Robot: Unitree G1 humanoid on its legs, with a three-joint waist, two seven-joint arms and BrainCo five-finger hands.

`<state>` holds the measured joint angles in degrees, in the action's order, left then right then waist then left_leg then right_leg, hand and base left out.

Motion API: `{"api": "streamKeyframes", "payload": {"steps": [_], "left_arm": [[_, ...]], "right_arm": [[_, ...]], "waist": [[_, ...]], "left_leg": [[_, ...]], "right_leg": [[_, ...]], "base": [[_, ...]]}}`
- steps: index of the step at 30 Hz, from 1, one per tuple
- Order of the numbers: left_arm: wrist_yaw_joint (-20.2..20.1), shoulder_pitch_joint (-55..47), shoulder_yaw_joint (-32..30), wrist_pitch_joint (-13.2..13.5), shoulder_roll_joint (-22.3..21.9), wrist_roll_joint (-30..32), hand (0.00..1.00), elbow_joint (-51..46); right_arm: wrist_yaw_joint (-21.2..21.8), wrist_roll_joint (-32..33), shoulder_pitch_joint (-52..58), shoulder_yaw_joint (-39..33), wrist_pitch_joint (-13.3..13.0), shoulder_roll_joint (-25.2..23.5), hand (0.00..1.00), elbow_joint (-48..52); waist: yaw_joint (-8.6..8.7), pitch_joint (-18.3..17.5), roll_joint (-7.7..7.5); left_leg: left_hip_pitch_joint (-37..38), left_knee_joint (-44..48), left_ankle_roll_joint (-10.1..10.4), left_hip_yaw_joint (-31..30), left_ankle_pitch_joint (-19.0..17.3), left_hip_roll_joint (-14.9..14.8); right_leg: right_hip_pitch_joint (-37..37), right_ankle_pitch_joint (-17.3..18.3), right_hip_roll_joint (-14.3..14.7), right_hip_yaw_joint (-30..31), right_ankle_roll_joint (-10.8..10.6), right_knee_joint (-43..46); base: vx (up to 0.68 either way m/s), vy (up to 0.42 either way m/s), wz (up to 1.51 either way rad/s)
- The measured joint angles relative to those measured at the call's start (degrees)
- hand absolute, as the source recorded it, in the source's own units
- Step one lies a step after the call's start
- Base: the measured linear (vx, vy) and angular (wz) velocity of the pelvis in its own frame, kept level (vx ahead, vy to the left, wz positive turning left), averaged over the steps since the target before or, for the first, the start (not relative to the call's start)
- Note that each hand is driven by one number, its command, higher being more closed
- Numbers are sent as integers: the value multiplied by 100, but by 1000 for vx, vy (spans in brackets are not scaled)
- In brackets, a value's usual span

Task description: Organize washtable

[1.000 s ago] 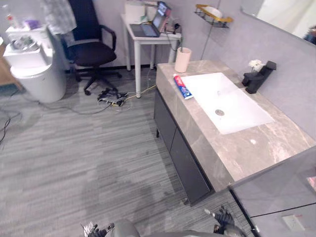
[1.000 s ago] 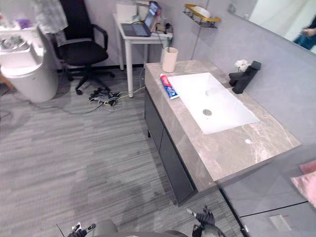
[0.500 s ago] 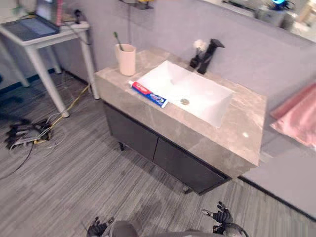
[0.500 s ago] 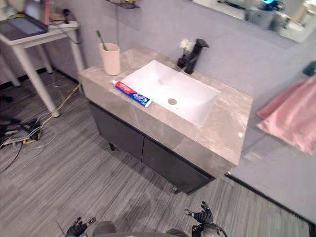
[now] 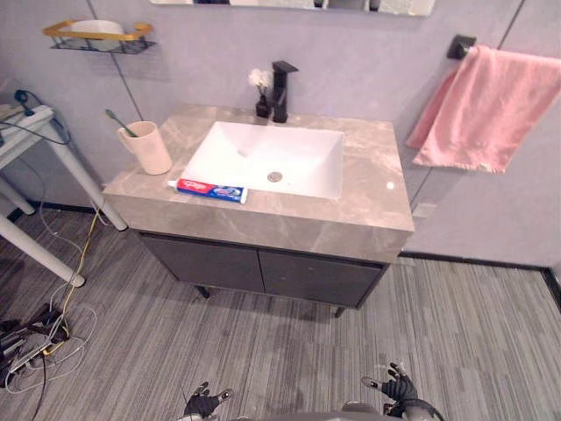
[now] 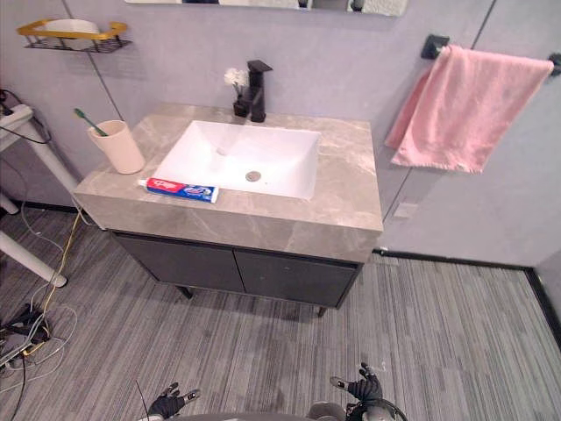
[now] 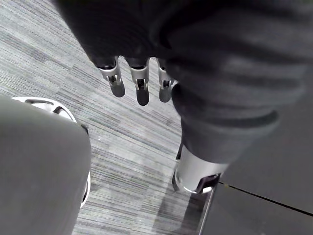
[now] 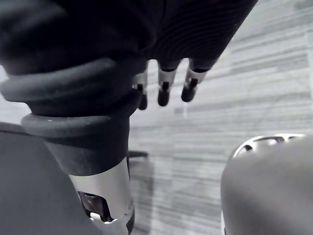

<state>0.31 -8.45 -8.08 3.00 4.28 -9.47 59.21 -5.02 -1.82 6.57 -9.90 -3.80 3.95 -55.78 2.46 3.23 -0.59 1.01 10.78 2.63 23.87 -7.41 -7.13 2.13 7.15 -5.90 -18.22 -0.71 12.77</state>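
The washtable (image 5: 368, 202) has a marble top and a white sink (image 5: 272, 158). A red, white and blue toothpaste tube (image 5: 209, 189) lies flat on the front strip, in front of the sink's left half. A beige cup (image 5: 151, 147) with a green toothbrush stands at the left end. Behind the sink are a black faucet (image 5: 282, 88) and a small white flower (image 5: 259, 79). My left hand (image 5: 203, 402) and right hand (image 5: 399, 388) hang low over the floor, far in front of the cabinet. Both are open and empty, fingers (image 7: 142, 88) and fingers (image 8: 166, 88) relaxed above the carpet.
A pink towel (image 5: 491, 110) hangs on the wall right of the washtable. A gold wall shelf (image 5: 96, 33) holding a white dish is up on the left. A white table's legs (image 5: 74, 175) and loose cables (image 5: 35, 338) lie left of the dark cabinet (image 5: 263, 272).
The whole picture has swung round, so the camera moved: the washtable now faces me head-on. The objects on it have not moved. Both hands stay low and open.
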Motion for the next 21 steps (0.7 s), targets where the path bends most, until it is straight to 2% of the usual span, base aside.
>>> {"api": "streamKeyframes", "payload": {"steps": [3, 6, 8, 9, 10, 11, 17, 21], "left_arm": [[-25, -13, -154, -2, -72, -74, 0, -8], [-33, -4, -188, -1, -64, -110, 0, -17], [-32, 43, -369, 5, -60, -111, 0, -15], [-31, 73, -389, 8, -54, -112, 0, -15], [-29, 83, -385, 18, -74, -118, 0, -14], [-35, 224, 114, 15, 178, -106, 0, 382], [-33, 222, 103, 16, 173, -107, 0, 383], [-18, 224, -73, 15, 140, -110, 0, 383]], "right_arm": [[6, -2, 51, -116, 42, 110, 0, -405], [18, -2, 131, -268, 46, 89, 0, -482], [22, 1, 127, -270, 67, 95, 0, -638], [24, 1, 155, -269, 69, 103, 0, -656], [29, 0, 185, -272, 79, 123, 0, -678], [31, 177, 389, -304, 40, 90, 0, -599], [31, 228, 397, -327, 39, 89, 0, -600], [25, 672, 445, -571, 25, 10, 0, -600]], "waist": [[-98, -12, -6], [-153, -1, -35], [-235, 40, -90], [-292, 91, -110], [-349, 102, -54], [-324, 10, -24], [-324, 23, -18], [-317, 26, -18]], "left_leg": [[171, -189, 56, -5, 73, -46], [154, -162, 57, 120, 73, -50], [44, 132, 17, -409, 42, 5], [-67, 335, -93, -979, -71, 59], [-49, 357, -57, -1510, -209, 92], [379, -401, -90, -1910, -413, 439], [318, -389, -92, -1919, -412, 427], [156, -516, -64, -1979, -362, 435]], "right_leg": [[-407, -438, 206, 161, -42, -912], [-388, -600, 244, 370, -58, -1095], [-378, -718, 259, 670, -74, -1163], [-368, -799, 262, 855, -79, -1229], [-344, -864, 286, 1045, -100, -1326], [-388, -1287, 168, 1197, -358, -1839], [-357, -1286, 171, 1197, -354, -1842], [-175, -1268, 141, 1109, -327, -1852]], "base": [[-38, -16, -21], [-41, 11, -39], [-28, -24, -68], [-52, 12, -87], [-49, 43, -66], [-17, 39, -37], [0, 0, 0], [-17, -23, 9]]}}
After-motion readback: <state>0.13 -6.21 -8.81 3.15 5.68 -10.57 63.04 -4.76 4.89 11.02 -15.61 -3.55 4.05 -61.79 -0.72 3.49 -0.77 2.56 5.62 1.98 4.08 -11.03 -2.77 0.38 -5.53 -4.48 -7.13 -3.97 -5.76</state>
